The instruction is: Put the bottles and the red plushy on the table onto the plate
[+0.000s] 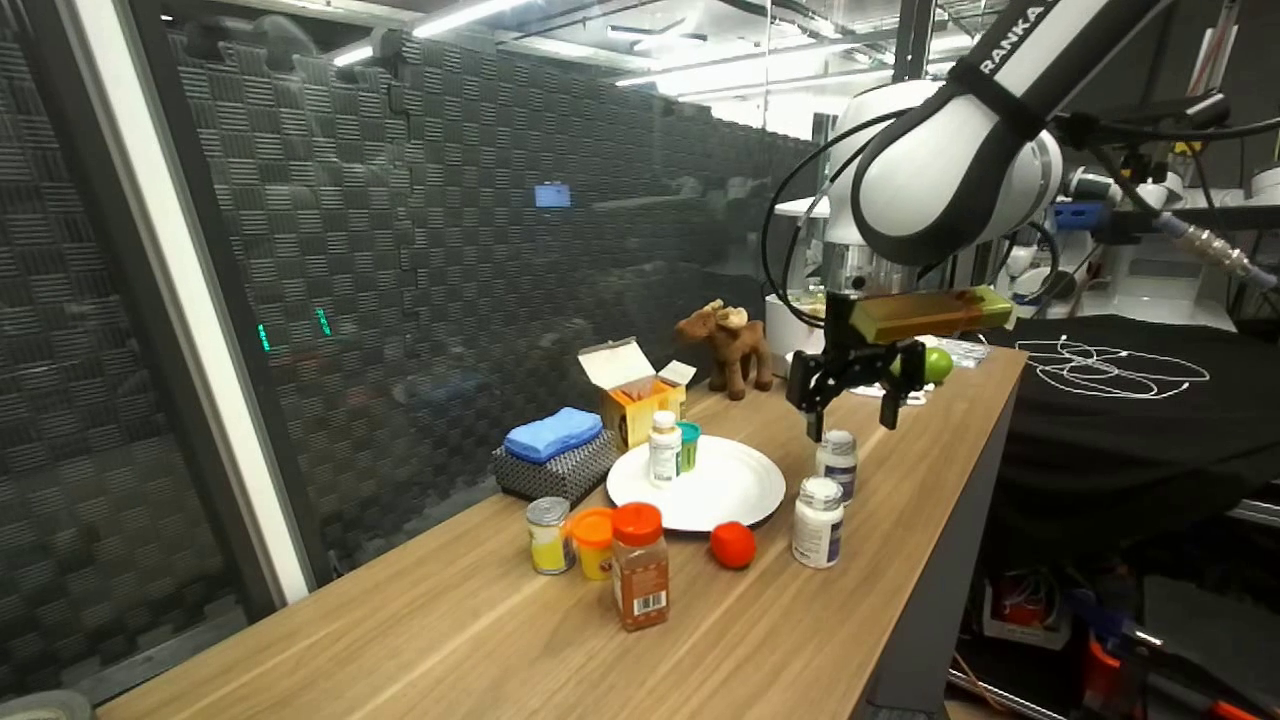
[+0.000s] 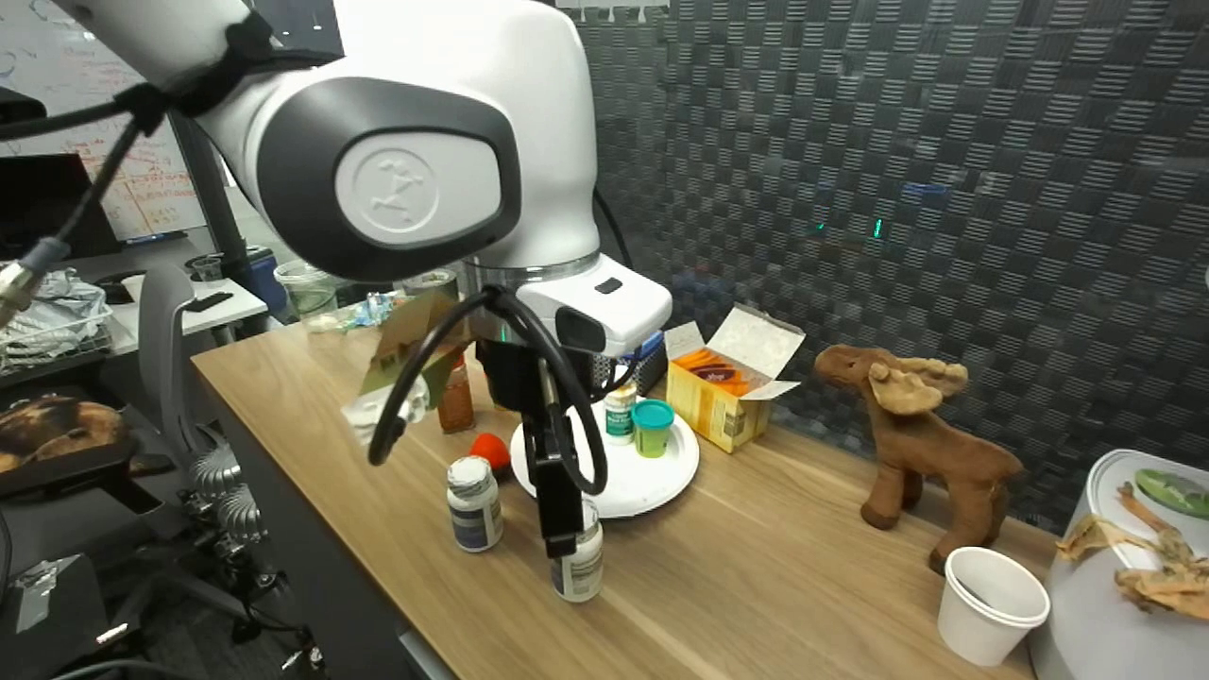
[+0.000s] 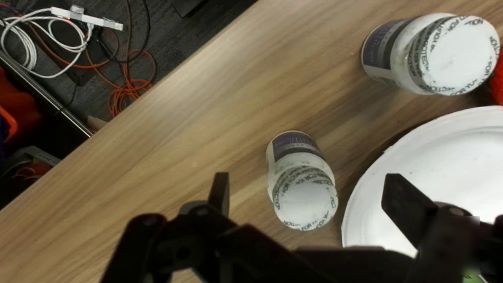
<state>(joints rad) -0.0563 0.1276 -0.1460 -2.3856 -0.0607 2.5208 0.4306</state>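
Lab — robot arm (image 2: pixel 543 123), whiteboard (image 2: pixel 156 172), foam wall panels (image 1: pixel 520 290)

Arm (image 1: pixel 945 150) white, smooth, rounded. Dark grey band (image 2: pixel 293 170) around oval white cap (image 2: pixel 458 179); round emblem (image 2: pixel 392 189) in relief. Lettering (image 1: pixel 1015 38) white on black, "RANKA" legible. Black strap (image 1: pixel 1000 98); black cables (image 2: pixel 559 364), looped. Metallic collar (image 1: pixel 862 264). Gripper (image 1: pixel 851 424) black, jointed; fingers (image 1: pixel 889 412) blunt. Yellowish block (image 1: pixel 925 313) mounted just above.

Two bottles (image 1: pixel 818 525) stand on the table (image 1: pixel 730 640) beside the plate (image 1: pixel 735 485).
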